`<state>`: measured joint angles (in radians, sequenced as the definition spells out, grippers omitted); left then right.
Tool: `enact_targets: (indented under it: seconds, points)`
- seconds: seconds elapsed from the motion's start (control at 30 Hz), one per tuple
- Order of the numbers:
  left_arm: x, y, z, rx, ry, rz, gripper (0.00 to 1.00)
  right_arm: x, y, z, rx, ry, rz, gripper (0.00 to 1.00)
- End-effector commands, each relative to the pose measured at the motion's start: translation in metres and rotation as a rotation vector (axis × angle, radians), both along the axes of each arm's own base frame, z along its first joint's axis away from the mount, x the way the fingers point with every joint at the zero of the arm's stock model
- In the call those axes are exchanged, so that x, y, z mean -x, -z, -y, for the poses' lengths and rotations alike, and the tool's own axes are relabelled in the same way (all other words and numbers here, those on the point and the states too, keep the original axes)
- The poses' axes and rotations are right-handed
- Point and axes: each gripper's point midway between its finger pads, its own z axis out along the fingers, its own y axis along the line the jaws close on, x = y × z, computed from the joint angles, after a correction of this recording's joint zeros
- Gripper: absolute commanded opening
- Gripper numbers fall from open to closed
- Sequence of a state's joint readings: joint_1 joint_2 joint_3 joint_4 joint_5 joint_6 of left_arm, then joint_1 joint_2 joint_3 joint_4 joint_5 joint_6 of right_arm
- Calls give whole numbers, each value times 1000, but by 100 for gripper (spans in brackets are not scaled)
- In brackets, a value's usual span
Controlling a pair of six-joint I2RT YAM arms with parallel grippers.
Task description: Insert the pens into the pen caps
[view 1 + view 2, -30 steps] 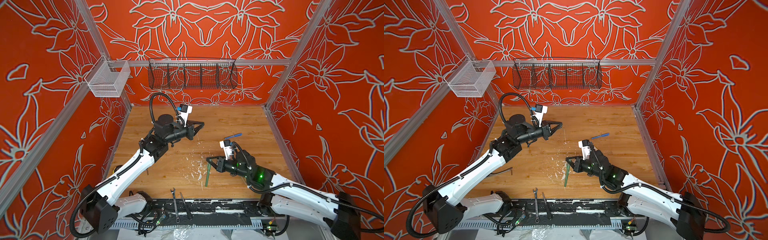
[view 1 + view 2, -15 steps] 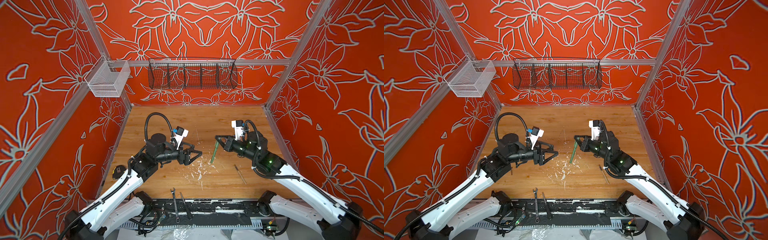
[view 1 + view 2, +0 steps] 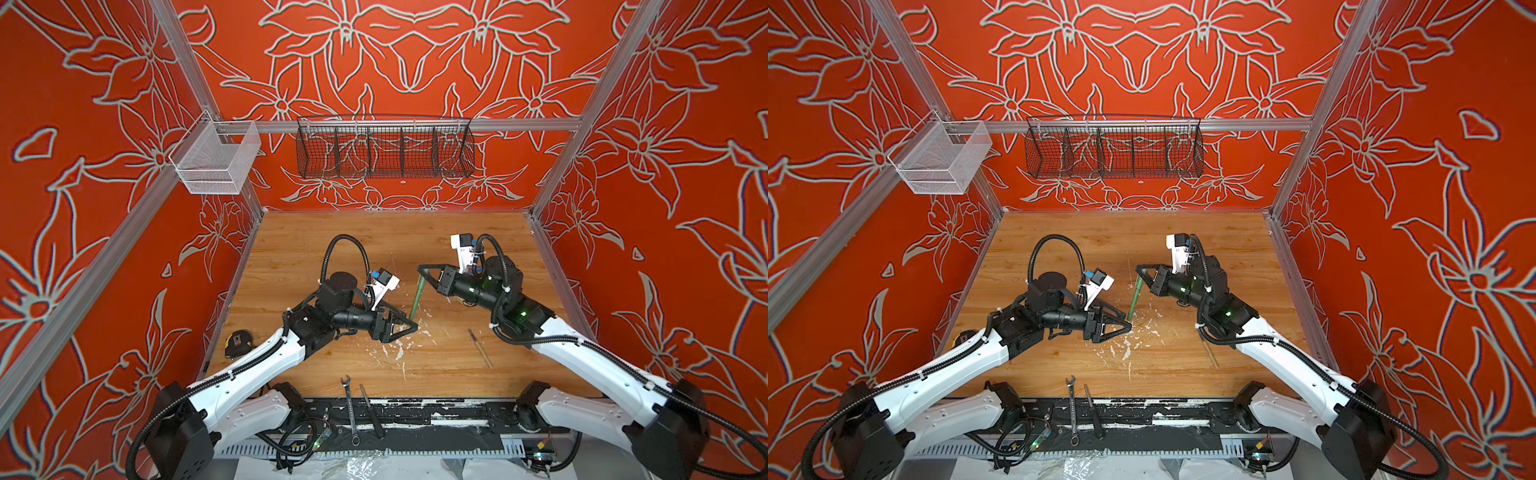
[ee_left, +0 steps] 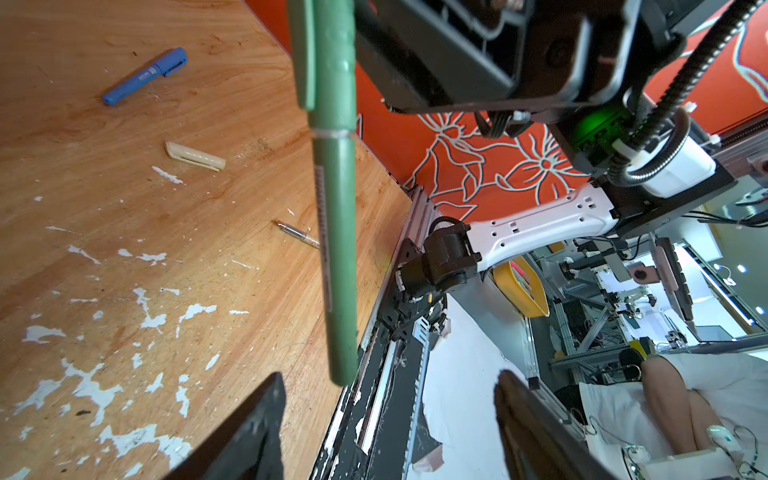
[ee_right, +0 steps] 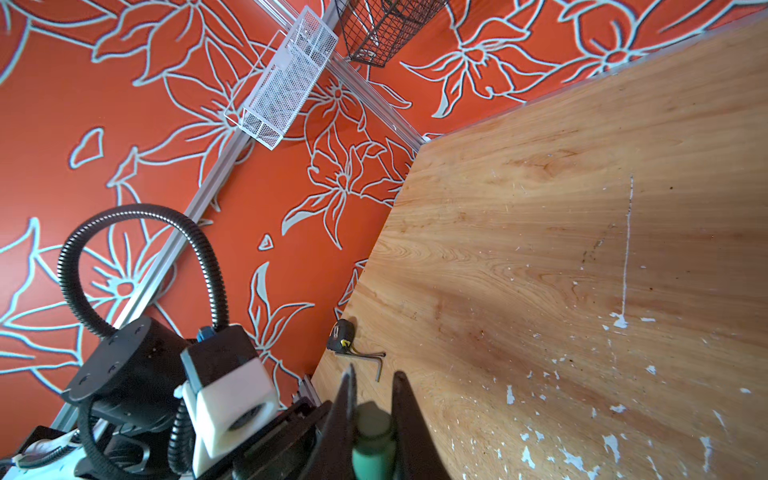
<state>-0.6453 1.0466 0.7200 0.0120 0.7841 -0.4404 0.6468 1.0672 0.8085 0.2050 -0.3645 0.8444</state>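
Tan and thin, the tan pen (image 3: 481, 349) lies on the wood a little right of the table's middle, close to the front, with no cap on. A bit farther in, over the table's middle, the left gripper (image 3: 412, 324) has its jaws wide apart and holds nothing. The low end of the green pen (image 3: 417, 300) hangs just beside them.

That pen is up in the air and tilted. The right gripper (image 5: 373, 390) is pinched tight on its top end, where the green cap (image 4: 328, 62) looks already pushed on (so I think green is done).

Farther off on the wood, seen only by the left wrist camera, lie the tan cap (image 4: 195, 156) and then the blue pen (image 4: 143, 77), which looks capped too. I cannot tell which edge they are near.

I think the tan pen is light, stiff, smooth and round, so it can roll or slip. It would be best to pinch it around the middle of its body, away from the fine tip. Its cap is short and hollow, so hold its sides and leave the open mouth free.
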Motion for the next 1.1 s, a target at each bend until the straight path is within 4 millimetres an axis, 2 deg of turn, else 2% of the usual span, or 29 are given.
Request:
enact_targets:
  seconds: [0.0,0.13,0.23,0.4,0.5,0.53,0.6,0.67,0.9,1.07]
  points:
    - [1,-14,7,42,24,32,69,-2,-17,-1,-66,2,35,0]
    - [-1,-15,9,43,17,33,58,-3,-16,-2,-70,0,33,0]
    - [-2,-18,9,43,14,37,46,-4,-16,-2,-75,3,32,0]
    - [-4,-20,8,37,0,44,35,-2,-16,-1,-75,1,34,0]
    - [-8,-19,7,25,-26,45,23,-2,-19,1,-80,11,40,0]
    - [-10,-18,5,15,-44,49,16,-1,-20,2,-79,13,42,0]
    - [-15,-17,3,4,-76,58,11,1,-22,3,-74,9,49,0]
    - [-22,-17,1,-8,-117,71,0,4,-23,5,-65,4,52,0]
    - [-61,-22,-7,-73,-303,107,0,15,-14,13,-35,4,39,0]
    - [-81,-49,-7,2,-351,171,0,20,8,10,-44,-12,-8,0]
